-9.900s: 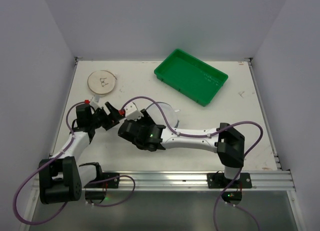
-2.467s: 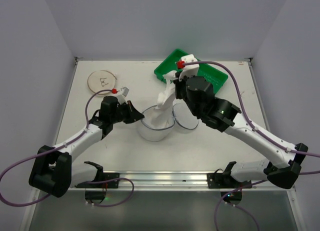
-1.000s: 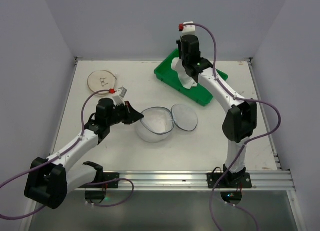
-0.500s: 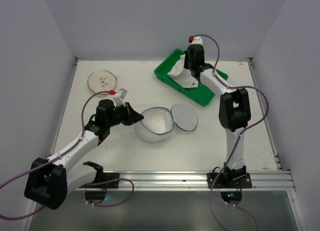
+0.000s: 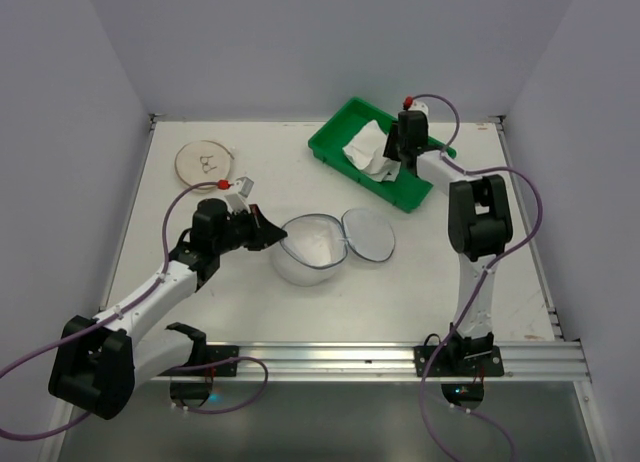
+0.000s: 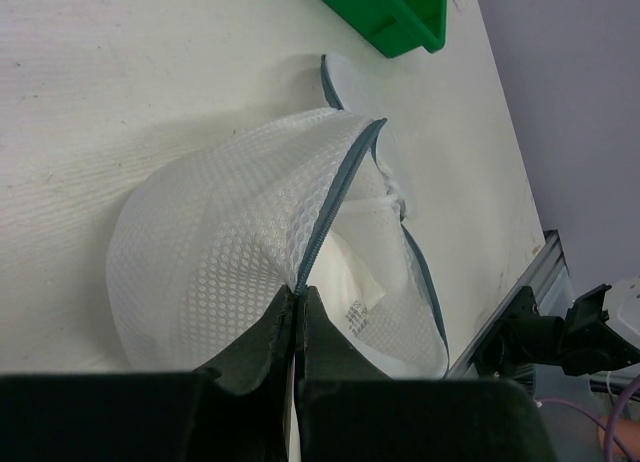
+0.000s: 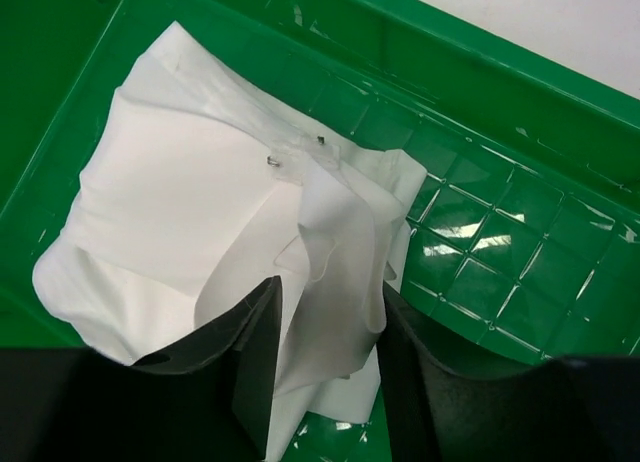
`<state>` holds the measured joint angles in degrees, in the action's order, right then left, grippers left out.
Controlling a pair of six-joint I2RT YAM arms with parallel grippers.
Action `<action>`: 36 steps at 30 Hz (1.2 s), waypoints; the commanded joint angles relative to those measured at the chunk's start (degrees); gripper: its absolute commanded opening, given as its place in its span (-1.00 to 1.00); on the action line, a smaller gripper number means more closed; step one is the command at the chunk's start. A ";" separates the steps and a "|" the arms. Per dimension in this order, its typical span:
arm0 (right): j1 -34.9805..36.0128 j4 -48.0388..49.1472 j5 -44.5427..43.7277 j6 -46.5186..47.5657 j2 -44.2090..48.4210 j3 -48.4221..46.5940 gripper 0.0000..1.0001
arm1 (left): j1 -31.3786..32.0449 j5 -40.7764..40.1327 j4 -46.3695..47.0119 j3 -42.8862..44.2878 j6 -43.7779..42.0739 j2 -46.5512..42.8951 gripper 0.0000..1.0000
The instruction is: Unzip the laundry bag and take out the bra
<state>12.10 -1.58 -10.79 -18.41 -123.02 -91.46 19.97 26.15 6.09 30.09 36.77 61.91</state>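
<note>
The laundry bag lies unzipped at mid-table, its two mesh halves spread apart, the flatter half to the right. My left gripper is shut on the bag's dark zipper rim at its left edge; the bag shows only a care label inside. The white bra lies crumpled in the green tray. My right gripper hovers low over it, jaws apart. In the right wrist view a loose fold of the bra still stands between the fingers of the right gripper.
A flat beige disc lies at the back left of the table. The green tray sits at the back right, angled, its near corner close to the open bag. Side walls enclose the table.
The right arm has carried the bra down into the green tray and its jaws have parted. The left gripper and the bag have moved.
</note>
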 commanded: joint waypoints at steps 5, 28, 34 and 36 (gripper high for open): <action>0.21 -7.81 1.73 -0.13 10.69 -0.74 0.08 | 0.25 -2.07 1.03 -0.12 -2.23 0.40 -1.00; 27.10 0.27 22.47 -0.66 34.08 29.93 0.15 | 0.25 -4.97 0.41 -0.03 -5.57 1.20 -1.00; 32.19 -0.35 21.43 0.31 31.80 30.73 0.33 | 0.25 -4.53 0.59 -0.20 -5.66 1.02 -1.00; 33.68 -0.35 19.67 1.10 31.01 30.64 0.36 | 0.25 -4.44 0.68 -0.29 -5.66 0.85 -1.00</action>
<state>43.72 -4.60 10.00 -18.04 -90.80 -60.49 19.97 21.80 5.04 30.09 33.21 63.31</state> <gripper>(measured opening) 0.671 0.012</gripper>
